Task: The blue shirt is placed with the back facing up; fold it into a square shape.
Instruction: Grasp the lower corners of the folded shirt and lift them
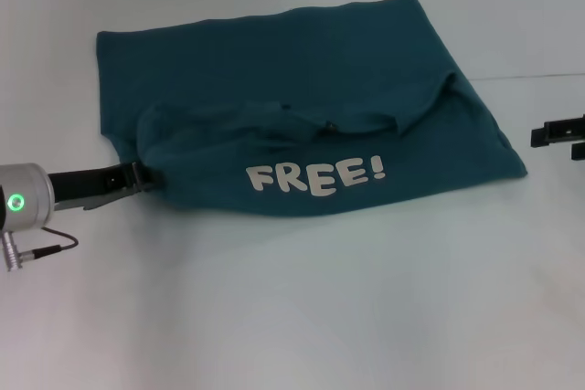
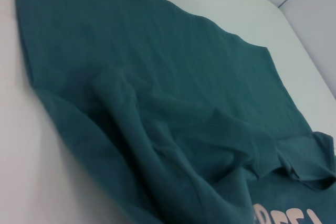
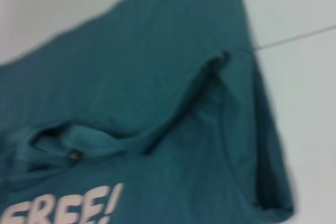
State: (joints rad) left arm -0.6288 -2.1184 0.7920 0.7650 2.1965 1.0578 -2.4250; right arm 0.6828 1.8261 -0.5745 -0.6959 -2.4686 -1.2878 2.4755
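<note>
I have the blue shirt [image 1: 302, 107] lying on the white desk [image 1: 302, 317], roughly in the middle and a little to the far side. Its near part is folded over the rest, so the white "FREE!" lettering [image 1: 315, 177] faces up along the near edge, with the collar [image 1: 315, 121] just beyond it.

My left claw [image 1: 137, 176] is at the shirt's near left corner, touching the cloth where the fold bunches up. It looks clenched on that edge of the blue shirt, though the tips are partly buried in the fabric. My right claw [image 1: 558, 134] sits out at the right edge of the head view, well apart from the shirt; it is released.

I judge the step in hand to be taking hold of the right side of the fold. To do it well, I'd keep the lift low so that the lower layer doesn't drag along. The left wrist view shows heavy wrinkles [image 2: 173, 145] piled near the grip; I'd draw the cloth gently taut before laying it down, otherwise that lump gets trapped and the square comes out lopsided.
</note>
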